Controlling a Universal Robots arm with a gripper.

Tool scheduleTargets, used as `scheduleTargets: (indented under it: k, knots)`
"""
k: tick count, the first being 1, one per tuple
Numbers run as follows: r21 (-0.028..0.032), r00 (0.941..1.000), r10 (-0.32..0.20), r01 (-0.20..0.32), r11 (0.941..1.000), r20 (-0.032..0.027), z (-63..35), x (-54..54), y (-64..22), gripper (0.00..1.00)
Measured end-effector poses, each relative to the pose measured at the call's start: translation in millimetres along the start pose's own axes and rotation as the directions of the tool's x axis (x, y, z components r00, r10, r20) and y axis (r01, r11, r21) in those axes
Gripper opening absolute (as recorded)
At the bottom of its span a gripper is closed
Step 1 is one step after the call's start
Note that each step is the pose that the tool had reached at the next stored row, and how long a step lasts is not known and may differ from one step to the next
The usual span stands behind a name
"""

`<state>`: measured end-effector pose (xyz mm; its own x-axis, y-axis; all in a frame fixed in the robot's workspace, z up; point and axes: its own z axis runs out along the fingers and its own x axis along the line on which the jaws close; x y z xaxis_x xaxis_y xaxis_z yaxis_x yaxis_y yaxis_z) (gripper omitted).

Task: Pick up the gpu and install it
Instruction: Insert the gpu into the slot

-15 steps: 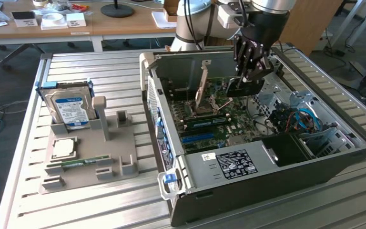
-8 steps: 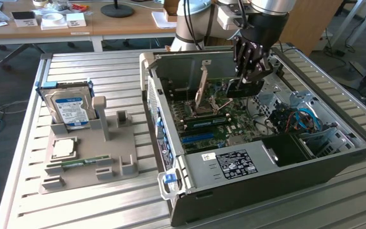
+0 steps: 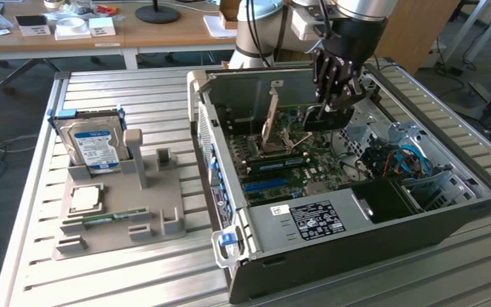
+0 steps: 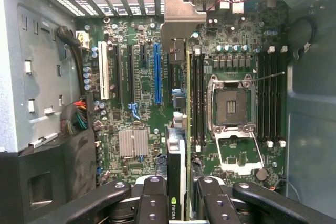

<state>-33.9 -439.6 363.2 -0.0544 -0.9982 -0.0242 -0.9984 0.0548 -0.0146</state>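
Toward the far end of the computer case [image 3: 314, 225], the gripper [image 3: 337, 96] is partly closed, clamping the gpu [image 3: 325, 119] edge-down above the motherboard [image 3: 307, 167]; doing this well likely means holding it upright, parallel to the expansion slots [image 4: 157, 74].

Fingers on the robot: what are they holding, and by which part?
The gpu, pinched by its top edge between the fingers, above the motherboard.

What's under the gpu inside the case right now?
The gpu, clamped in the gripper, hangs edge-on over the motherboard, between the blue slot and the memory slots. The strip of board directly beneath the card is covered.
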Motion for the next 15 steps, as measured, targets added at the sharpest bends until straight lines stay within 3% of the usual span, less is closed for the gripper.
scheduleTargets:
  k: [15]
  knots:
    - [-0.0001,1.0,0.0,0.0,1.0,0.0,1.9,0.1,0.0,0.27]
